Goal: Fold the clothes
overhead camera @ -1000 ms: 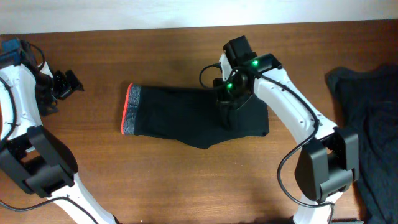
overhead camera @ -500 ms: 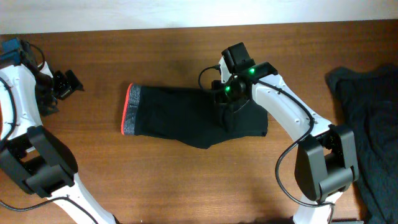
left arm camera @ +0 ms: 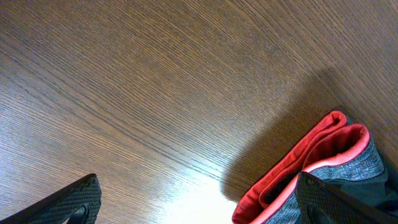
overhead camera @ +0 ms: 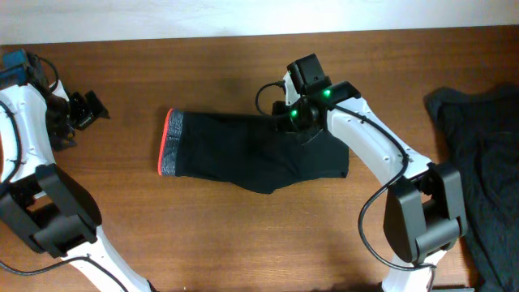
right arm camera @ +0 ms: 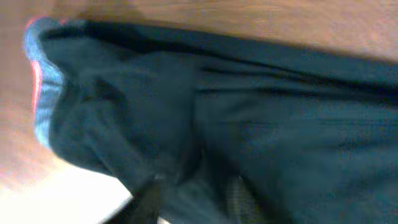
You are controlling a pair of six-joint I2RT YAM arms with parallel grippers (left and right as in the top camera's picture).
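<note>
The black trousers (overhead camera: pixel 235 150) lie folded in a strip across the middle of the table, with the grey, red-edged waistband (overhead camera: pixel 170 142) at their left end. My right gripper (overhead camera: pixel 293 128) is over the right part of the trousers and is opening, letting go of the black fabric. In the blurred right wrist view the fabric (right arm camera: pixel 280 112) fills the frame and lies loose below my parting fingers (right arm camera: pixel 193 199). My left gripper (overhead camera: pixel 81 109) is open and empty at the far left. Its wrist view shows the waistband (left arm camera: pixel 311 155) beside its right finger and bare wood between the fingers (left arm camera: pixel 208 205).
A dark rumpled heap of garments (overhead camera: pixel 486 162) lies at the table's right edge, beside my right arm's base. Brown wood (overhead camera: pixel 243 235) shows in front of the trousers, and the table's far edge meets a white wall.
My right gripper has shifted slightly left and towards the far edge over the trousers, letting the fabric drop under it. The left arm has not moved.
</note>
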